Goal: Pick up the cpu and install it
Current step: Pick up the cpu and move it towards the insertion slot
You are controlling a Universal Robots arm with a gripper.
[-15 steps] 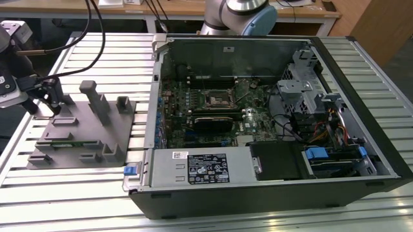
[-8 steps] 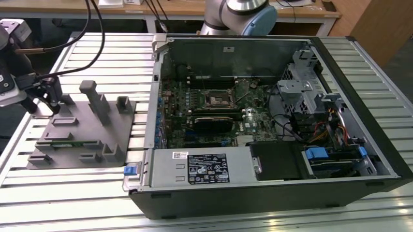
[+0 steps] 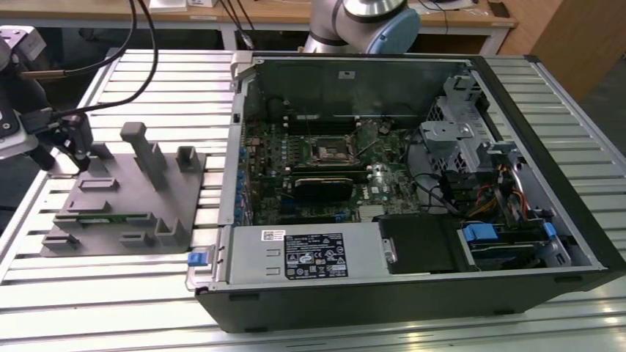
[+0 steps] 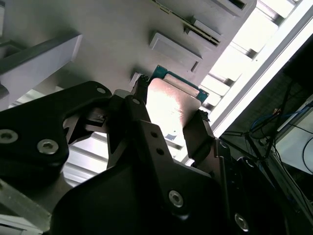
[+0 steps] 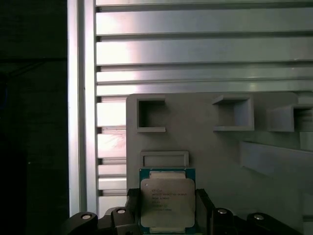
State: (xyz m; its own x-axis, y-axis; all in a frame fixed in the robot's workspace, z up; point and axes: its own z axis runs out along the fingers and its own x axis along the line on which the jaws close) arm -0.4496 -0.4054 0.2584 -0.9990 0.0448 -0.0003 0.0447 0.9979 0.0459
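- Gripper (image 5: 167, 196): black, two-fingered. Clamped on the cpu, one finger against each of two opposite edges, as seen in both wrist views (image 4: 171, 98). In the exterior view (image 3: 64, 155), placed over the far corner of the grey tray, on the exterior view's left.
- cpu (image 5: 167, 204): small flat square chip with a silvery metal top and a green border. Held between the fingers (image 5: 133, 208) over the grey tray, just beside a low rectangular frame moulded into it. Seen edge-on and shiny in the second wrist view (image 4: 168, 110). Lifted, not resting on the tray.
- Grey tray (image 3: 137, 209): moulded plastic with square pockets, low frames and upright posts. Set on the table, just beside the computer case, toward the exterior view's left.
- Memory stick (image 3: 105, 218): long and green, standing on its long edge in a slot of the grey tray, well apart from the gripper.
- Computer case (image 3: 411, 293): black tower laid on its side with the panel off and the board exposed.
- Motherboard socket (image 3: 330, 152): black square frame mid-board, inside the case, well apart from the cpu.
- Table (image 3: 166, 95): slatted aluminium, bearing the tray and the case.
- Arm base (image 3: 367, 22): grey and blue, behind the case.
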